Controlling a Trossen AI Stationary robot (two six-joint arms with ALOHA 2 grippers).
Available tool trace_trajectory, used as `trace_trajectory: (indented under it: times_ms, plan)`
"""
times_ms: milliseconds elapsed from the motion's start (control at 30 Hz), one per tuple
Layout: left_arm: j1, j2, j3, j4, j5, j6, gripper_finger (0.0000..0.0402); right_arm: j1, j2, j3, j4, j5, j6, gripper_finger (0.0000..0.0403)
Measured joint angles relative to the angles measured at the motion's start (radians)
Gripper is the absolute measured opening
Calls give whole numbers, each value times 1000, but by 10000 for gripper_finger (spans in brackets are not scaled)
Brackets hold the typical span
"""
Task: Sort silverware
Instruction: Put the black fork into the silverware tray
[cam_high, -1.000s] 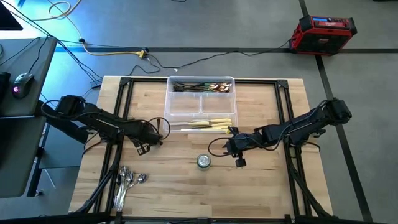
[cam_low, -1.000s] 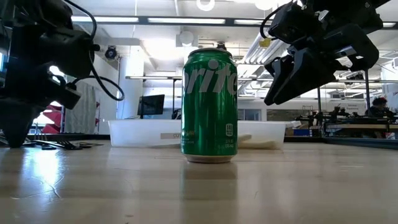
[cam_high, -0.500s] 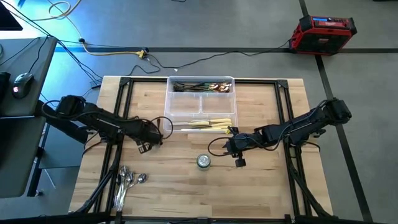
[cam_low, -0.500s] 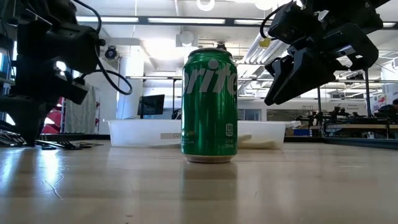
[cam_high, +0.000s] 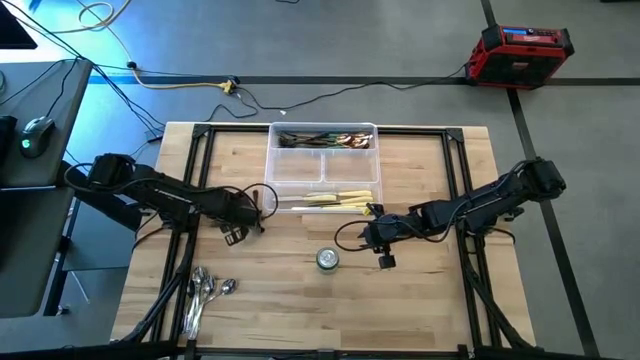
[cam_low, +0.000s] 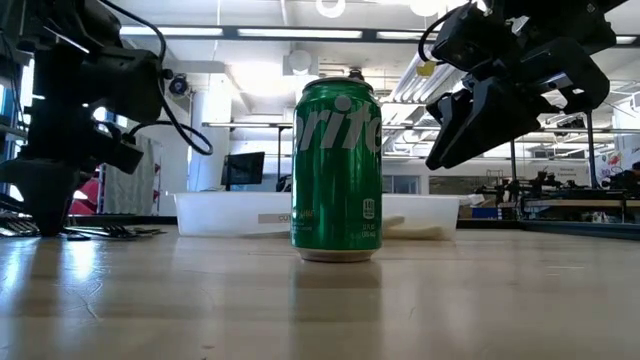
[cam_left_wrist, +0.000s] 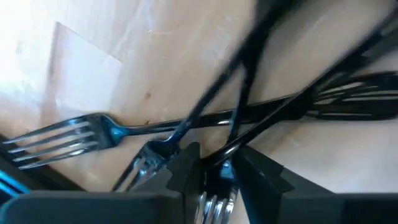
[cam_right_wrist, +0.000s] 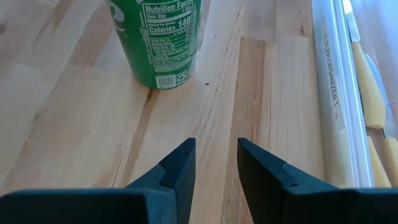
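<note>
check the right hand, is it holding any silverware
No, the right hand has bare table between its fingers, with only the green can ahead of it.

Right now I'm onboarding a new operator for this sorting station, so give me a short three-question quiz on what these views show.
1. True or false: the cream-handled knives lie inside the clear plastic divided tray.
2. Multiple choice: the left gripper is down among which pieces? A. shiny silver spoons B. dark metal forks C. the green soda can
3. Fill in: the right gripper hangs open above bare wooden table, between the tray and the green ______.

Key:
1. True; they fill a compartment on the tray's near side.
2. B; dark metal forks cross right at its fingers, while the shiny silver spoons lie apart at the table's front.
3. soda can.
</note>
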Motion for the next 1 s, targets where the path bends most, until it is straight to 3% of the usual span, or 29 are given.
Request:
trace_trajectory:
  times_ms: [200, 333, 667, 867, 1000]
  plan:
    - [0, 4, 35, 4, 63, -80, 8, 0, 0, 0, -3, 0, 0, 103]
    - [-3, 6, 71, 33, 125, -88, 5, 0, 0, 0, -3, 0, 0, 103]
    - [-2, 4, 173, -89, 109, -112, 1, 0, 0, 0, -2, 1, 0, 103]
    - [-3, 5, 164, -50, 181, -98, 1, 0, 0, 0, -3, 0, 0, 103]
    - [-4, 5, 147, -21, 177, -101, 0, 2, 0, 0, -5, 0, 3, 103]
